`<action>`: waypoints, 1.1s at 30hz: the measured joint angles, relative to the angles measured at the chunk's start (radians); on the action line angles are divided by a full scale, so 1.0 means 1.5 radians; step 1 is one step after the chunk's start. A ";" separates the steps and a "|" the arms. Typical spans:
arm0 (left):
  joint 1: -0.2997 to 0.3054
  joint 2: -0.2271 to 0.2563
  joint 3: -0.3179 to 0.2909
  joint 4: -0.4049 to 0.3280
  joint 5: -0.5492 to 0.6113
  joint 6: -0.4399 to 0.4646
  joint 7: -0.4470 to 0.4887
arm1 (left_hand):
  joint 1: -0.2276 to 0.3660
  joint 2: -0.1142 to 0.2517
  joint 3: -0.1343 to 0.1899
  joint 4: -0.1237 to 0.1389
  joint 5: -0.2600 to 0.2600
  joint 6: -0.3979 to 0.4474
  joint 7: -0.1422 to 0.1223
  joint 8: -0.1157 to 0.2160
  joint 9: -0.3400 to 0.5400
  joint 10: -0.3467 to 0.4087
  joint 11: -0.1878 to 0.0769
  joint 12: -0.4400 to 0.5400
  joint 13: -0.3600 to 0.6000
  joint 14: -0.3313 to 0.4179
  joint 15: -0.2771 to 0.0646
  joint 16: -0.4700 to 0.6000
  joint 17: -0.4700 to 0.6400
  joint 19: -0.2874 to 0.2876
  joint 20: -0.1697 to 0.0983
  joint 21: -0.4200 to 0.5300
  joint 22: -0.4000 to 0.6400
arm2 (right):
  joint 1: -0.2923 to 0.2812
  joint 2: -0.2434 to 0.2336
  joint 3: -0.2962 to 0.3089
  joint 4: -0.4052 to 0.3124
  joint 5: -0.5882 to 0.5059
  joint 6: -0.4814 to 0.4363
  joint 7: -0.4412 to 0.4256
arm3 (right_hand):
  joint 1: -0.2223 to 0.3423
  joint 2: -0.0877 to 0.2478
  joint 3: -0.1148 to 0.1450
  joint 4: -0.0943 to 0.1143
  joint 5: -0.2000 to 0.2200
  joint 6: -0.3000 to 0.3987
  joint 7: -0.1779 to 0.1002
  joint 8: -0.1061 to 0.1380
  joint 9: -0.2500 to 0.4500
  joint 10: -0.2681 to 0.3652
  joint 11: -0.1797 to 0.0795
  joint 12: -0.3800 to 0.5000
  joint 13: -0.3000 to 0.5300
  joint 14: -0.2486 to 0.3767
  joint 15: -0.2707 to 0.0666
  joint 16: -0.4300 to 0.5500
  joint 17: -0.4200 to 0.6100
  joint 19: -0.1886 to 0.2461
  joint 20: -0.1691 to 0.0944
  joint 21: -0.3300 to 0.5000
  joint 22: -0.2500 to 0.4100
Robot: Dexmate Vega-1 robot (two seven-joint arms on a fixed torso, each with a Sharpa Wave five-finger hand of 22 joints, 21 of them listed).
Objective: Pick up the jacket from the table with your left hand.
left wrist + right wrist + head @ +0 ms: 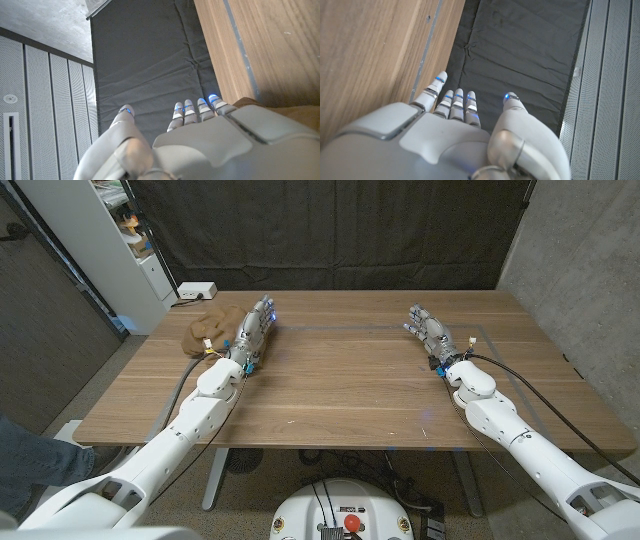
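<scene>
We find the brown, crumpled jacket (212, 327) at the table's (350, 380) far left, just beside the left hand (254, 332). Both hands' fingers extended, holding nothing; right hand (430, 330) well apart.

You worked at a wooden table (340, 385) with a warm brown grain, a thin dark line marked near its far edge and right side. Behind it a black curtain (330, 230) hung across the back, creased in soft folds. To your right stood a bare grey concrete wall (585, 260). On the left a white shelving unit (110, 240) leaned into view, with small items on its shelves too blurred to tell. A white power strip (196, 290) lay at the table's far left corner. The floor (60, 355) was grey. The wrist views showed a ribbed grey panel (45, 110) beside the curtain.
</scene>
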 measured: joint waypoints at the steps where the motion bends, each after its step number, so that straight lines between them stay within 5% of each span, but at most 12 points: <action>1: 0.000 0.000 0.000 -0.001 0.000 0.000 0.000 | 0.000 0.000 0.000 0.000 0.000 0.000 0.000 0.000 0.000 0.000 0.000 0.000 0.000 0.000 0.000 0.000 0.000 0.000 0.000 0.000 0.000 | 0.000 0.000 0.000 0.000 0.000 0.000 0.000 | 0.000 0.000 0.000 0.000 0.000 0.000 0.000 0.000 0.000 0.002 -0.002 0.000 0.000 0.000 0.000 0.000 0.000 0.000 0.000 0.000 0.000; 33: 0.031 0.058 -0.022 -0.078 0.034 0.004 0.025 | 0.009 0.009 0.006 -0.006 0.000 0.002 -0.002 0.000 0.000 0.002 -0.002 0.000 0.000 0.002 0.002 0.000 0.000 0.000 0.000 0.003 0.000 | 0.005 0.009 -0.006 0.014 -0.007 0.000 -0.004 | 0.000 0.000 -0.002 -0.002 0.000 0.011 -0.004 0.000 0.000 0.011 -0.002 0.000 0.000 0.010 -0.003 0.005 0.000 0.004 0.004 -0.003 0.000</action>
